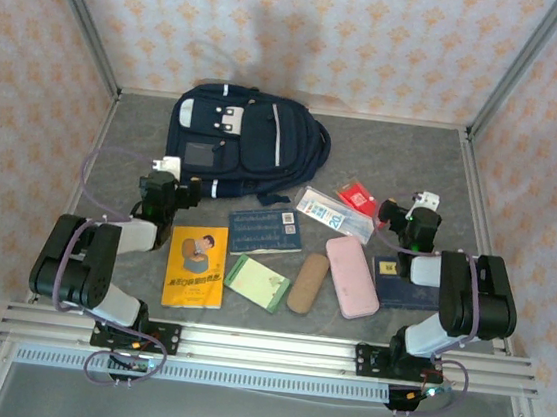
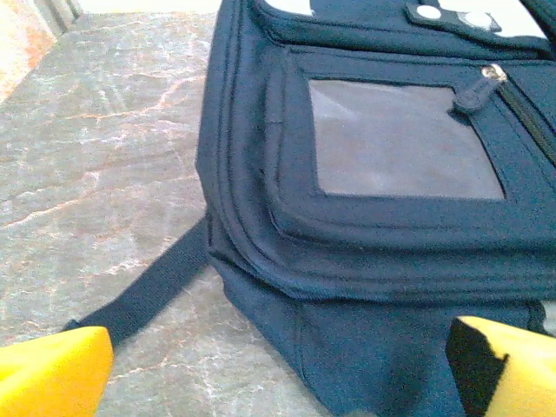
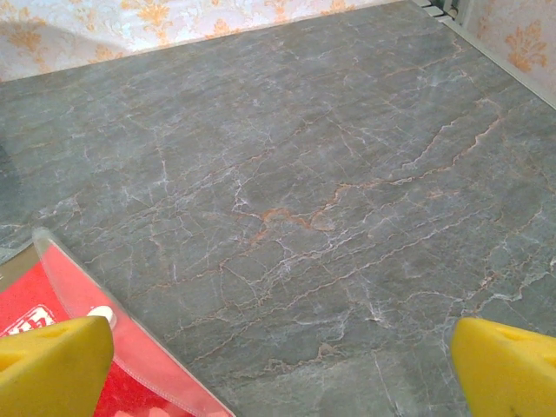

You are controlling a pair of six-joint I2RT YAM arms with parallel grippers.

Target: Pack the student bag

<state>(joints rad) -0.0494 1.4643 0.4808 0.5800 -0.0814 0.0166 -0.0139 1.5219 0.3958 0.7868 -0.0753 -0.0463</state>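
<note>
Two grippers, fingers spread wide, nothing held: left gripper at the bag's near left corner, right gripper over bare table, red packet just left.

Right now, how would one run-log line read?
bag: on table | left gripper: open, facing bag | right gripper: open, empty, by red packet

Top view looks down over the whole table. Wrist views sit low, facing away; left shares the student bag
</note>
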